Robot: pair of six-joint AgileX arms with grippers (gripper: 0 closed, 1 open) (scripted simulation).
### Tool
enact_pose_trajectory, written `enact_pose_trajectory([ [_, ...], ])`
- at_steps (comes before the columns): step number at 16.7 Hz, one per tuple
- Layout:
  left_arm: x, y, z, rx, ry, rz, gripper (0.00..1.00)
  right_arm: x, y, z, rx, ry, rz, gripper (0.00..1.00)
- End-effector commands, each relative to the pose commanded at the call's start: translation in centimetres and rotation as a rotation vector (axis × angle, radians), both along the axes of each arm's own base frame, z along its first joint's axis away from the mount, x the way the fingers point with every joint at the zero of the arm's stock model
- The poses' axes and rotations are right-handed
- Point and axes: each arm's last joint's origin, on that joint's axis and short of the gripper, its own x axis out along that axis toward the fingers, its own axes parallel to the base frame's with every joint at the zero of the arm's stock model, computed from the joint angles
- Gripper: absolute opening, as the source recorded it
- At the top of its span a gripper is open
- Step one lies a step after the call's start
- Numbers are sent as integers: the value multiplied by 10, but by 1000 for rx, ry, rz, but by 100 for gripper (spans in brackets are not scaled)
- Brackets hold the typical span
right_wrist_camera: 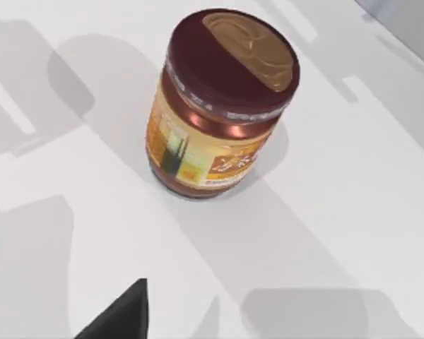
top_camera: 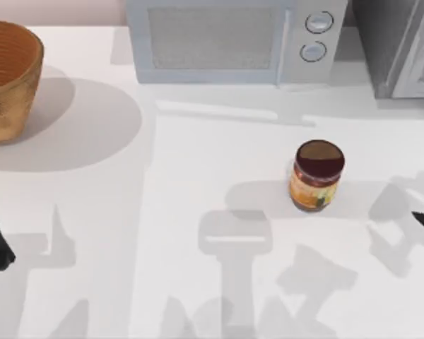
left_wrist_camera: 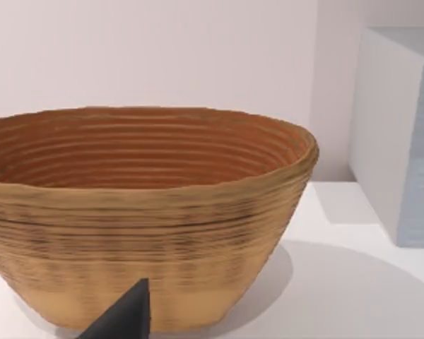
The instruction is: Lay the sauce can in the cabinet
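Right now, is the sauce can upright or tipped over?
Upright. The sauce can stands on its base on the table, round dark lid facing up, label wrapping its side; the right wrist view shows the same.

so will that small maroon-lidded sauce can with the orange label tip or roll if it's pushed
The small upright maroon-lidded sauce can looks squat and flat-based, so a low push probably slides it. Its round wall would likely roll once laid down. The glossy side may be slippery.
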Motion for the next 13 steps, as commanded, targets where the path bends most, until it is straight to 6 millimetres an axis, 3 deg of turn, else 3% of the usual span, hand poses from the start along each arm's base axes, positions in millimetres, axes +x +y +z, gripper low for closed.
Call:
enact_pose_trajectory([
  [6, 0, 0, 0, 0, 0, 0, 100, 39, 1, -5, 7, 94, 220, 100],
  [13, 0, 0, 0, 0, 0, 0, 100, 86, 3, -28, 91, 167, 462, 100],
])
